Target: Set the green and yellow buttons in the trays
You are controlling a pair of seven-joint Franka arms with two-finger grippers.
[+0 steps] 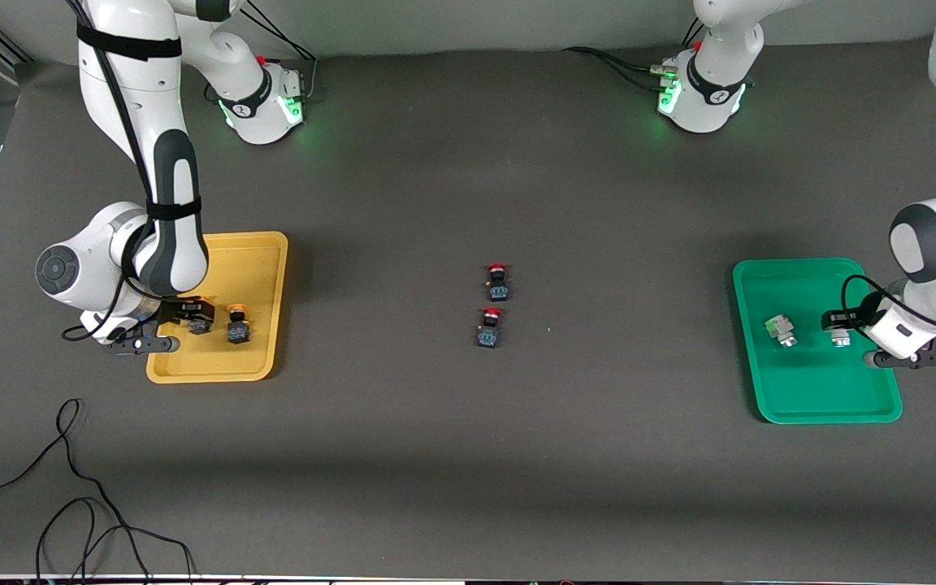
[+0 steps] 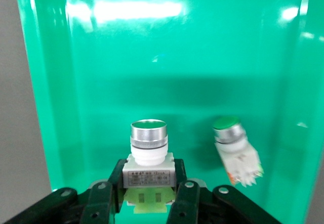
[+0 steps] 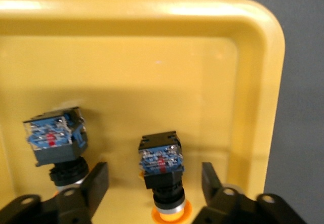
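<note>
The yellow tray (image 1: 265, 268) lies at the right arm's end of the table and holds two yellow-capped buttons (image 1: 238, 325). My right gripper (image 1: 192, 318) is low in this tray. In the right wrist view it (image 3: 154, 183) is open, and one yellow button (image 3: 162, 168) lies on its side between its fingers without touching them; the other button (image 3: 55, 143) is beside it. The green tray (image 1: 809, 406) lies at the left arm's end and holds two green buttons (image 1: 781, 329). My left gripper (image 2: 149, 181) is shut on the white body of one green button (image 2: 148, 150); the other (image 2: 234, 148) lies tilted beside it.
Two red-capped black switches (image 1: 497, 280) (image 1: 490, 327) lie on the dark mat midway between the trays. Loose black cables (image 1: 70, 504) lie at the table's near corner at the right arm's end.
</note>
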